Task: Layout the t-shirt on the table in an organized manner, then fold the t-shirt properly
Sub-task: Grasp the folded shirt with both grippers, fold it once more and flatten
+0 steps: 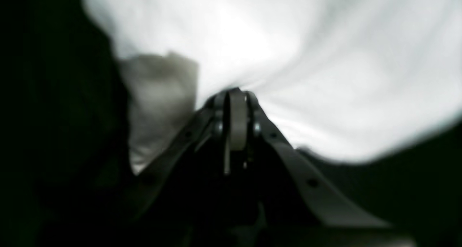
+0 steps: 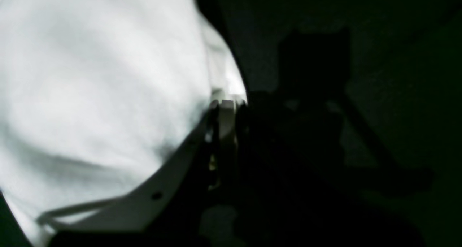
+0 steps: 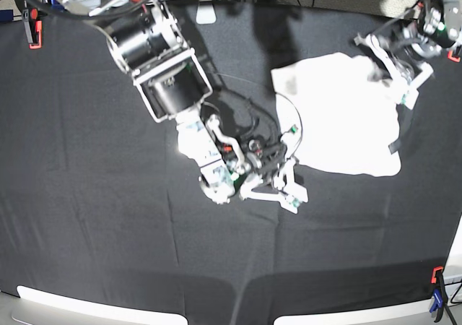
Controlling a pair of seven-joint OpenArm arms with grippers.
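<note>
Two tools pinch the t-shirt (image 3: 343,115), which lies white side up on the black surface (image 3: 86,217), toward its far right part. The left tool (image 1: 236,91) is clamped on the shirt's far right edge; the right tool (image 2: 225,104) is clamped on its near left corner.

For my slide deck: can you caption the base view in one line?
Both arms grip the white t-shirt at opposite edges on the black table: right tool, left tool.
</note>
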